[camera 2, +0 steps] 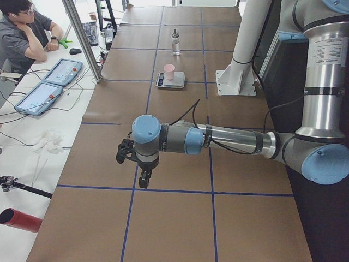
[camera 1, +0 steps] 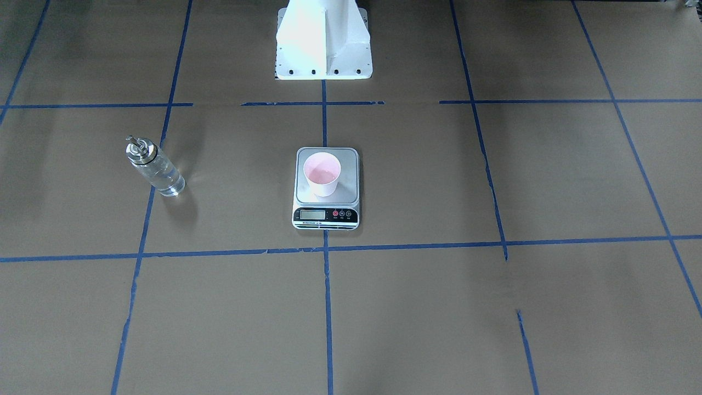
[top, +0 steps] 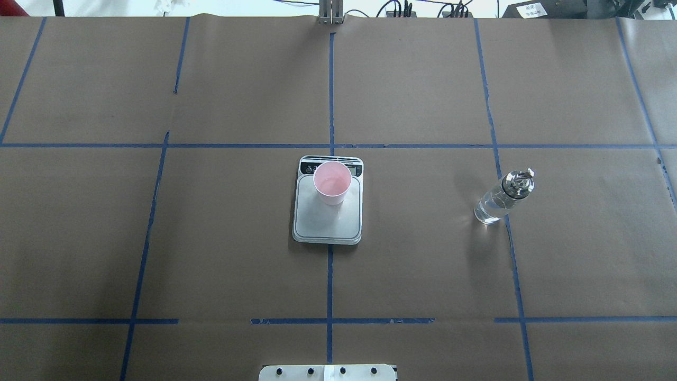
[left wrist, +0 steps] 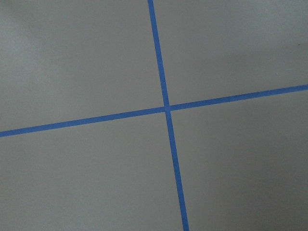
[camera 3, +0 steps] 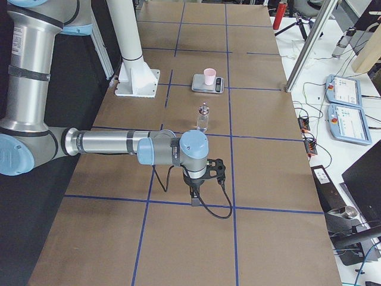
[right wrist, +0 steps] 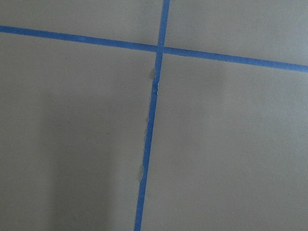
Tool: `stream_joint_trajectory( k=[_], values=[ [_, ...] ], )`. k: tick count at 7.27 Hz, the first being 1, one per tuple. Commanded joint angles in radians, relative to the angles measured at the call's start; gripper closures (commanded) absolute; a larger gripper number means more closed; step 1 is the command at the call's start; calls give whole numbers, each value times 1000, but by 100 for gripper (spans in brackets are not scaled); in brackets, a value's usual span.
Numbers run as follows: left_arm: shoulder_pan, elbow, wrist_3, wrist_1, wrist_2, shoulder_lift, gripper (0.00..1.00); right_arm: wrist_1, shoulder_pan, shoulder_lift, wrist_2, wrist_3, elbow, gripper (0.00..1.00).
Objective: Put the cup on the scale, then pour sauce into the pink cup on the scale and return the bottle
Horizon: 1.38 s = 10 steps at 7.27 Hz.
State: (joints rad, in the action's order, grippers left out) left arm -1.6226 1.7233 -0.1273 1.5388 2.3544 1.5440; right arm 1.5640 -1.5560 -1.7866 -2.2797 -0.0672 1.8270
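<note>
The pink cup (camera 1: 322, 174) (top: 332, 183) stands upright on the steel plate of the scale (camera 1: 346, 163) (top: 328, 225) at the table's middle. The clear glass bottle (camera 1: 153, 167) (top: 502, 198) with its silver cap stands alone on the robot's right side, with clear sauce (top: 487, 209) in its lower part. Both arms are far from these things, out at the table's ends. My left gripper (camera 2: 144, 178) shows only in the exterior left view and my right gripper (camera 3: 194, 196) only in the exterior right view. Both point down over the paper, and I cannot tell whether either is open or shut.
Brown paper with a blue tape grid (top: 330, 145) covers the table. The white robot pedestal (camera 1: 323, 49) stands behind the scale. A person (camera 2: 24, 33) sits at a side bench with tablets (camera 2: 52, 84) and cables. Both wrist views hold only paper and tape crossings.
</note>
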Motion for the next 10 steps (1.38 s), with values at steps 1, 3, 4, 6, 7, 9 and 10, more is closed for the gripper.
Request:
stream_joint_trajectory(
  k=[1,3,4,6,7,9,10],
  values=[
    [4,-11,0,0,-1,1,0,1,1,-4,5,-3,2,0],
    [4,-16,0,0,-1,1,0,1,1,-2,3,-5,2,0],
    [4,-13,0,-5,-7,-1,0,1,1,-4,3,-5,2,0],
    [6,-1,-8,0,-9,-13,0,-1,2,-2,3,-6,2,0],
    [6,4,-8,0,-6,-19,0,-1,2,-2,3,-5,2,0],
    [6,1,-8,-6,-6,-21,0,1,4,-2,3,-5,0,0],
    [6,-1,-8,1,-4,-28,0,1,5,-2,2,-5,0,0]
  ],
)
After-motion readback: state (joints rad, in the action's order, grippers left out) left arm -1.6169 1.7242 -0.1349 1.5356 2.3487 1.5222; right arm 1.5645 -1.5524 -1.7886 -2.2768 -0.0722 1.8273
